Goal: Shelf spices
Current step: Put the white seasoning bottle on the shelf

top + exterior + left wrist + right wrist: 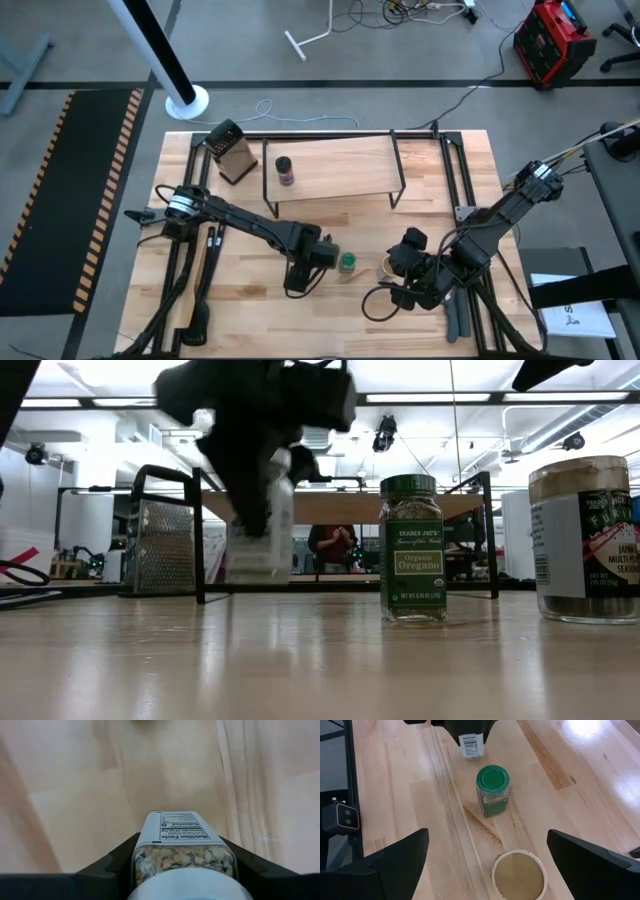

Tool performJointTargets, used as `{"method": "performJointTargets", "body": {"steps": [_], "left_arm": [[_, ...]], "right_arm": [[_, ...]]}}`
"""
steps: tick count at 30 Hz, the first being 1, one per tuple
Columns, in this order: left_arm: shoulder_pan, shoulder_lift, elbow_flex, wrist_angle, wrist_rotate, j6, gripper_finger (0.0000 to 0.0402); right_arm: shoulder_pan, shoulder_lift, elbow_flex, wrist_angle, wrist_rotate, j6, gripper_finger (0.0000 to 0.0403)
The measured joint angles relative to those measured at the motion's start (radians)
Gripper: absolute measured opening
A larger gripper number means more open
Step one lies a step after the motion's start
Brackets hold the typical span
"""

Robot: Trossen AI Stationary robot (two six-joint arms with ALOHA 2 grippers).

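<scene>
The left hand point(182, 870) clamps the white-lidded jar point(182, 855) off the table point(240, 280) beside the green-lidded jar point(347, 263); keep it level travelling to the shelf point(340, 165). The right hand point(485, 865) gapes empty.

The shelf point(330, 166) top board is mostly bare: only the dark-lidded jar point(284, 170) stands near its left end, with the grater point(231, 152) just beside that end. The green-lidded jar point(347, 263) and tan jar point(385, 267) crowd the table between the grippers.
</scene>
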Motion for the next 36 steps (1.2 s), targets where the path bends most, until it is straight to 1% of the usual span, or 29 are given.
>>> {"method": "performJointTargets", "body": {"steps": [4,10,21,29,33,36], "left_arm": [[0.029,-0.001,0.085,-0.07,0.0,0.007,0.0184],[0.091,-0.002,0.234,-0.162,-0.002,0.05,0.0193],[0.258,-0.002,0.46,-0.306,-0.002,0.096,0.0192],[0.37,-0.003,0.544,-0.388,-0.001,0.141,0.0193],[0.412,-0.003,0.565,-0.454,0.0,0.169,0.0192],[0.441,-0.003,0.568,-0.456,0.017,0.19,0.0192]], "right_arm": [[0.0,0.0,0.0,0.0,0.0,0.0,0.0385],[0.0,0.0,0.0,0.0,0.0,0.0,0.0385],[0.002,0.0,-0.023,0.016,0.001,0.0,0.0385],[0.002,0.0,-0.024,0.024,0.001,0.0,0.0385],[0.002,0.0,-0.024,0.032,0.002,-0.004,0.0385],[0.002,0.0,-0.025,0.06,0.005,-0.032,0.0385]]}}
